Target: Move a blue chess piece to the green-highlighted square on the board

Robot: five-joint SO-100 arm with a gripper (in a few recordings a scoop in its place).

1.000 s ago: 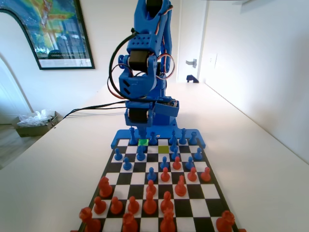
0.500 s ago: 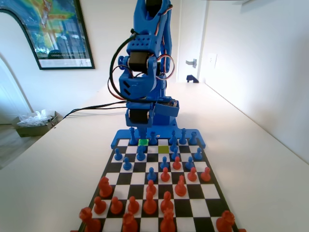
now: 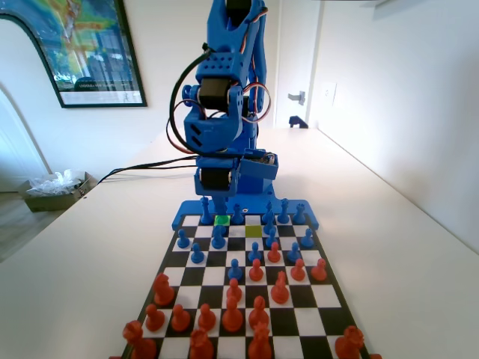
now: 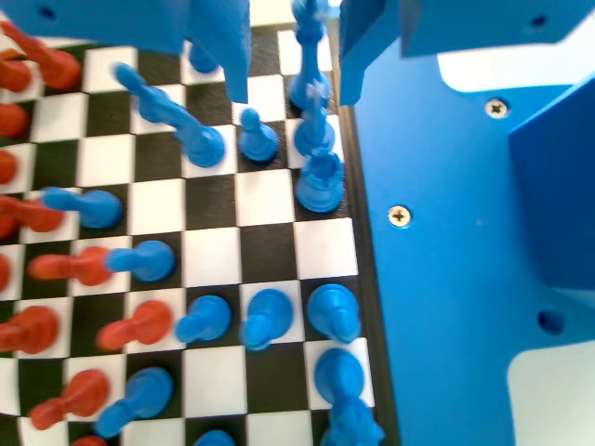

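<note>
Currently at the release stage, by the look of it. Tool (image 3: pixel 221 200) low at the far end of the board (image 3: pixel 329 299) in the fixed view, right behind the green-highlighted square (image 3: pixel 221 220). Green square has a blue piece on it, so delivery done. Duller olive square (image 3: pixel 253 231) just diagonal from it, nearer the camera and to the right, looks bare.

In the wrist view, tool (image 4: pixel 293 93) has its jaws apart, straddling a tall blue piece (image 4: pixel 309 56) in the row next to the board's blue edge. Clear gap of white square between the left jaw and the piece. Right jaw much closer, contact not certain. So spread, nothing clamped as far as visible. This piece is the one on the green square, though no colour shows in the wrist view.

Crowded around the target: small blue pawn (image 4: pixel 257 137) just below the left jaw in the wrist view, another blue piece (image 4: pixel 319 178) just below the tall one along the edge row.

Next move, as a judgement: open clear of the tall piece, then lift straight up to clear the neighbours, leaving it on the green square. Main risk: left jaw clipping the pawn while opening, or toppling the tall piece with an off-centre lift. White surface (image 3: pixel 404 247) around the board offers no obstacle.
</note>
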